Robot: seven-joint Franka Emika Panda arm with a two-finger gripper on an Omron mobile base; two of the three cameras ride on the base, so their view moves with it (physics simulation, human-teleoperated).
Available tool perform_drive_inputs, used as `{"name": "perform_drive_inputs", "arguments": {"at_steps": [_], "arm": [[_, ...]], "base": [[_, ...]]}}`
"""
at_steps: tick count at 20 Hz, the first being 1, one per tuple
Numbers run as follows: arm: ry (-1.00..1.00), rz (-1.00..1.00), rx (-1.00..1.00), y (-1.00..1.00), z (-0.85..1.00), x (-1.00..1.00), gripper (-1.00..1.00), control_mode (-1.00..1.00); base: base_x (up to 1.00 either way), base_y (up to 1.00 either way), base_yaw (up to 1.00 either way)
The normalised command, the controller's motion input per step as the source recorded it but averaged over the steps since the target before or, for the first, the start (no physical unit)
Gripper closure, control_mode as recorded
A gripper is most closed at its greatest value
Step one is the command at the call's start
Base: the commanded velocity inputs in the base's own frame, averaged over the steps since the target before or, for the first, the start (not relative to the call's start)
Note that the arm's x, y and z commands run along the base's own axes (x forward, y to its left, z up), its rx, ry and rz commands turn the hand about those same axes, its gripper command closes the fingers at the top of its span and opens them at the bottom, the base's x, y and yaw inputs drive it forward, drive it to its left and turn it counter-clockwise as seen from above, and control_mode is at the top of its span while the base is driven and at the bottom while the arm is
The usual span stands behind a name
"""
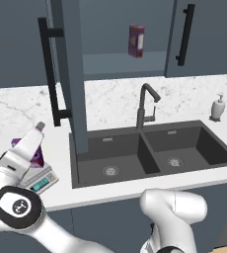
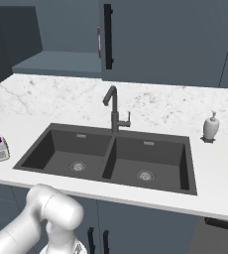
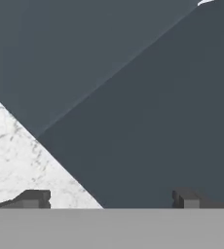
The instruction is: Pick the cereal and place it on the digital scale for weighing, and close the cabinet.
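At the far left of the left base view, we see the cereal [image 1: 37, 154], a purple box, standing on the digital scale [image 1: 41, 181], whose greenish display faces the counter's front edge. Our arm lies across this spot, and its hand end hides part of the box. In the hand view our gripper [image 3: 109, 198] has its two fingertips [image 3: 34, 198] set wide apart with nothing between them; ahead of them we see dark blue-grey panelling and, by the left tip, marbled white wall.

Right of the arm, the cabinet [image 1: 72, 74] door stands swung out toward us, its black bar handle [image 1: 50, 69] on the outer face. Inside on the shelf, up and to the right of the hand, stands a narrow maroon box [image 1: 136, 41]. Below lie the faucet [image 1: 144, 106] and the double sink [image 1: 150, 153]. Farthest right, a soap dispenser [image 1: 217, 107] stands on the counter [image 1: 115, 190].
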Motion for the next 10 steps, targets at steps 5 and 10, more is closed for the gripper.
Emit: {"name": "perform_drive_inputs", "arguments": {"at_steps": [5, 10], "arm": [[0.0, -0.2, 0.18, -0.26, 0.15, 0.38, -1.0, -1.0], [0.0, -0.17, 0.13, -0.42, 0.42, 0.12, -1.0, -1.0]], "base": [[0.0, 0.0, 0.0], [0.0, 0.0, 0.0]]}}
